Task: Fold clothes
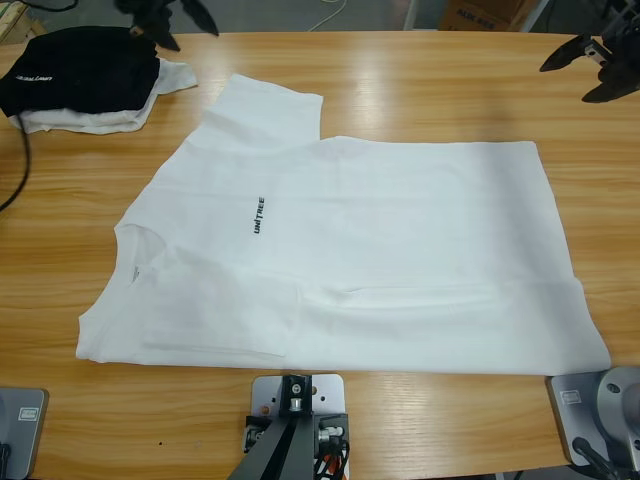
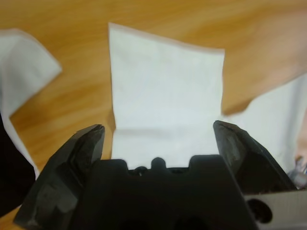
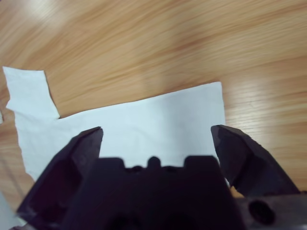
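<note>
The white T-shirt (image 1: 400,250) lies spread flat on the wooden table (image 1: 420,80), its "UNITREE" chest print (image 1: 258,216) facing up and one sleeve (image 1: 265,115) reaching toward the table's far edge. Above that sleeve the left gripper (image 1: 168,22) hovers with jaws wide apart and empty, while the right gripper (image 1: 592,62) hangs beyond the shirt's far hem corner, likewise open and holding nothing. Beside the sleeve, a black garment (image 1: 75,72) rests on a smaller white garment (image 1: 110,118).

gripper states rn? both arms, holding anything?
Left gripper: open, holding nothing, above the T-shirt sleeve.
Right gripper: open, holding nothing, above the T-shirt's hem corner.
</note>
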Robot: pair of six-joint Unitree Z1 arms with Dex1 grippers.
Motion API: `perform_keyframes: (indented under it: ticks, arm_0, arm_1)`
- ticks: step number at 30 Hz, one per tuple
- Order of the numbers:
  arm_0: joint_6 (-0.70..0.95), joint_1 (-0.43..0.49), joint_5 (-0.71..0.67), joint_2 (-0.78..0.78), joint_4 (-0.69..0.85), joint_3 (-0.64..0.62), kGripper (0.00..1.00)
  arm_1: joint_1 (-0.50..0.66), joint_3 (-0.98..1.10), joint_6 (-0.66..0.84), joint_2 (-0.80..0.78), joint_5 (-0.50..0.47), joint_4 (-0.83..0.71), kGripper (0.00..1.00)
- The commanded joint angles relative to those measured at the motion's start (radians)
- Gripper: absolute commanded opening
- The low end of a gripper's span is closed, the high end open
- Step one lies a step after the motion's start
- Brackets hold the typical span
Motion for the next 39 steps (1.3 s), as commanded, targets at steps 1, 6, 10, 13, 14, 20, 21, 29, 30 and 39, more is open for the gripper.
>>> perform_keyframes:
  ticks: [1,6,10,13,14,20,21,29,30,39]
  arm_0:
    - [-0.098,-0.036,0.14,0.271,0.218,-0.323,0.876]
    - [-0.098,-0.056,0.141,0.337,0.221,-0.376,0.996]
    - [-0.102,-0.059,0.14,0.351,0.22,-0.397,0.998]
    - [-0.119,-0.061,0.125,0.36,0.22,-0.432,0.999]
    - [-0.144,-0.063,0.108,0.363,0.22,-0.438,0.994]
    - [-0.173,-0.055,-0.07,0.388,0.231,-0.439,0.904]
    - [-0.173,-0.05,-0.089,0.388,0.231,-0.44,0.905]
    - [-0.157,0.007,-0.22,0.406,0.23,-0.494,0.908]
    - [-0.155,0.004,-0.194,0.402,0.234,-0.496,0.908]
    - [-0.113,-0.024,0.002,0.378,0.272,-0.551,0.751]
  arm_1:
    - [-0.039,0.058,-0.012,0.052,0.012,-0.045,0.918]
    - [-0.048,0.081,-0.012,0.057,0.011,-0.062,0.915]
    - [-0.051,0.093,-0.012,0.063,0.011,-0.075,0.914]
    - [-0.051,0.096,-0.012,0.071,0.012,-0.083,0.913]
    - [-0.051,0.099,-0.012,0.073,0.011,-0.085,0.915]
    - [-0.052,0.116,-0.012,0.072,0.003,-0.1,0.916]
    - [-0.053,0.122,-0.012,0.072,0.003,-0.104,0.914]
    - [-0.054,0.137,-0.012,0.069,0.003,-0.116,0.908]
    - [-0.054,0.137,-0.012,0.07,0.003,-0.116,0.906]
    - [-0.054,0.142,-0.012,0.073,0.004,-0.118,0.822]
